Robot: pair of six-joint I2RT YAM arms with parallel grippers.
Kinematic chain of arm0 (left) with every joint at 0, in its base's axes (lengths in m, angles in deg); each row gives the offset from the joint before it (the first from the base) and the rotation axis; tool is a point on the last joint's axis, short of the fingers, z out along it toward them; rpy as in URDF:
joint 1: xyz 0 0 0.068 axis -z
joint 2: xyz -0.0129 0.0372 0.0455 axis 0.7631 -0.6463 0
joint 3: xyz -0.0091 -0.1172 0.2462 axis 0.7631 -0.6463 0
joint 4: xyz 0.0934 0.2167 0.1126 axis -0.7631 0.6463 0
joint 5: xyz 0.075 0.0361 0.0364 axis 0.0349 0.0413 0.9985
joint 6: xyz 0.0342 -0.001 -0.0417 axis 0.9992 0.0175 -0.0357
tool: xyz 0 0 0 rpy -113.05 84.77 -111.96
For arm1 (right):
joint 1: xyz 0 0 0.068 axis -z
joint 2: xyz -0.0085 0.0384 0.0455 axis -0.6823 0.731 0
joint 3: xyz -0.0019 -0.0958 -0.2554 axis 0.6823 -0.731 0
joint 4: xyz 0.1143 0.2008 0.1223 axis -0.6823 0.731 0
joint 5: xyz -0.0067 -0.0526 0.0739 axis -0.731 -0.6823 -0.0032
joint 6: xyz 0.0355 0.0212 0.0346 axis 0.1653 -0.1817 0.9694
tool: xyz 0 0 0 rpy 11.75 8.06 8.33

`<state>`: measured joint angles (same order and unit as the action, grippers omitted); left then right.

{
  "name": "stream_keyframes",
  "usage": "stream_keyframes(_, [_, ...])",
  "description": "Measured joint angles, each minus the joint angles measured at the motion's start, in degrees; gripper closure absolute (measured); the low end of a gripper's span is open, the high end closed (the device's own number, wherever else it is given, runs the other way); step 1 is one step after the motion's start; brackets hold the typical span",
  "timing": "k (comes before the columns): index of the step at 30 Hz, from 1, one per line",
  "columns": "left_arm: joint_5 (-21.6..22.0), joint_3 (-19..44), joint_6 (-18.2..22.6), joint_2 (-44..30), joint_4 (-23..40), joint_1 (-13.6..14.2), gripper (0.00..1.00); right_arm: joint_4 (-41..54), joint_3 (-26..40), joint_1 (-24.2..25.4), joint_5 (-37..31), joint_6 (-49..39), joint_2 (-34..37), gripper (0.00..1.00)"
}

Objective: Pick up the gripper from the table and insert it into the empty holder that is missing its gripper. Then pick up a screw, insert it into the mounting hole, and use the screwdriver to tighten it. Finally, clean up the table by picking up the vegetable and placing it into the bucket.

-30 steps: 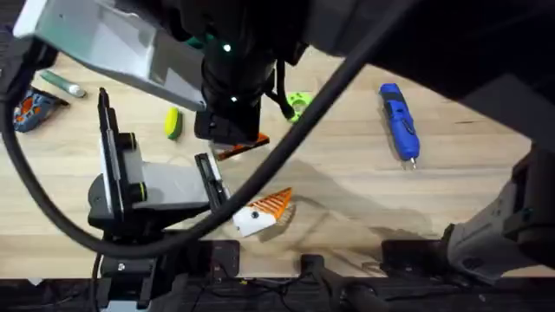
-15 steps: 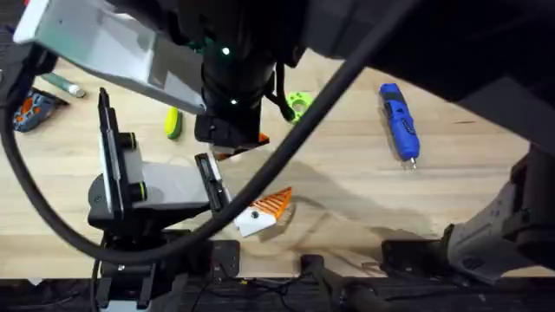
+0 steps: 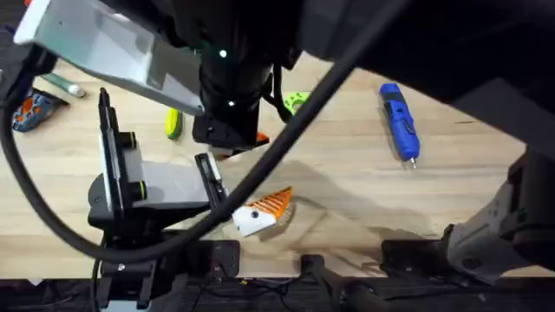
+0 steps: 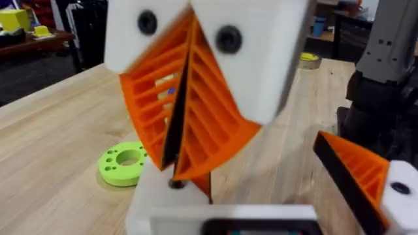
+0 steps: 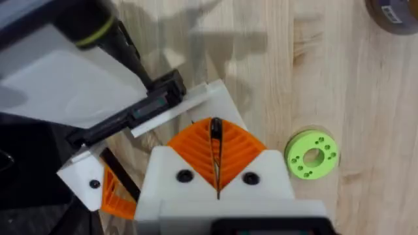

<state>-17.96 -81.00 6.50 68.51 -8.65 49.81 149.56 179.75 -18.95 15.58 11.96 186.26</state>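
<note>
The wooden worktop (image 3: 347, 182) carries the left arm (image 3: 113, 191), a black arm lying low along its left side, while the right arm (image 3: 230, 78) reaches across the middle, large and dark under the overhead camera. The left gripper (image 4: 261, 186) stands wide apart: 1 jaw is the white holder (image 4: 151, 199) with a dark mounting hole in its face and an orange wedge set in it, and the other is a white bracket with an orange ribbed pad (image 4: 359, 173) already on it. The right gripper (image 4: 177, 163) points straight down over the holder, its 2 orange pads pressed together on a small black screw, whose tip sits just at the holder's face; whether it is seated there I cannot tell. The blue screwdriver (image 3: 399, 121) lies well apart on the right half of the worktop, its grey tip toward the arms' bases. The yellow-green vegetable (image 3: 172, 123) lies on the worktop beyond the left arm, beside the right arm's wrist. A green round disc with holes (image 5: 312, 156) lies flat near the holder, on the screwdriver's side. At the far left edge rest a small orange-and-blue object (image 3: 30, 108) and a slim green and grey stick (image 3: 61, 84).
</note>
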Motion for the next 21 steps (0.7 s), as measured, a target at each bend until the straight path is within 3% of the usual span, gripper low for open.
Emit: stream_keyframes(21, [0.0,0.0,-0.17,0.0,0.0,0.0,0.014,-0.26,0.11,-0.37,-0.02,0.84,0.35,0.996])
